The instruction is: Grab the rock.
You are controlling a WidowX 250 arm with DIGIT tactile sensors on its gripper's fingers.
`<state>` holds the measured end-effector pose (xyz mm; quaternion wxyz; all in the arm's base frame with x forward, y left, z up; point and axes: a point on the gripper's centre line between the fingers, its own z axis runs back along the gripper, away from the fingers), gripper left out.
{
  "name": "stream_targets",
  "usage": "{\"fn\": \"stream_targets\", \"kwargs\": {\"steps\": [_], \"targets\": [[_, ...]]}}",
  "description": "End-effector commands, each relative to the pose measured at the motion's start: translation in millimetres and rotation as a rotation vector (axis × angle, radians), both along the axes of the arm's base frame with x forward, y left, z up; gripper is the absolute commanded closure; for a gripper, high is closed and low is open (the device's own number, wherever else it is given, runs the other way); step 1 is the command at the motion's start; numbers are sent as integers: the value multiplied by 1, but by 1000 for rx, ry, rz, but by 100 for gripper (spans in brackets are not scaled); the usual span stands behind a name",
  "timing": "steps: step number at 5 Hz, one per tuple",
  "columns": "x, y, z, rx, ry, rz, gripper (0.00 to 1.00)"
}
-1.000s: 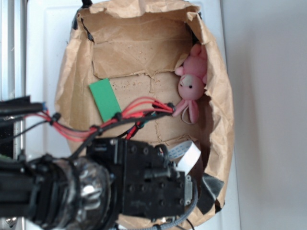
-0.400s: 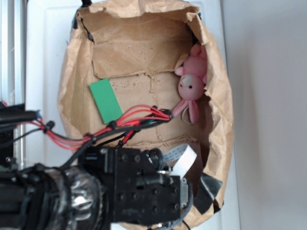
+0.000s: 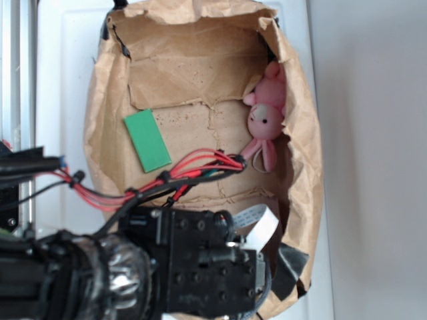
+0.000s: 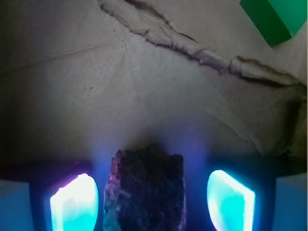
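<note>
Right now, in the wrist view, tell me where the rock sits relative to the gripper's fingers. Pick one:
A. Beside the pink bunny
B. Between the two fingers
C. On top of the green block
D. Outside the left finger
B: the rock sits in the gap between the two glowing fingers, with space visible on either side, while the green block lies far off at the upper corner.
</note>
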<state>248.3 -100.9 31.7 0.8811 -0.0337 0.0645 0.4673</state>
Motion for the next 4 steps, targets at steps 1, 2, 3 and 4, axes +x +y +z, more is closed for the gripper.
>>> {"fn": "stream_targets", "kwargs": {"steps": [1, 2, 3, 4], "targets": [[-12, -9, 6, 2, -47, 6, 100], [-7, -4, 6, 8, -52, 17, 100], [-6, -4, 4, 16, -55, 21, 100], [-11, -10, 7, 26, -91, -33, 100]]}}
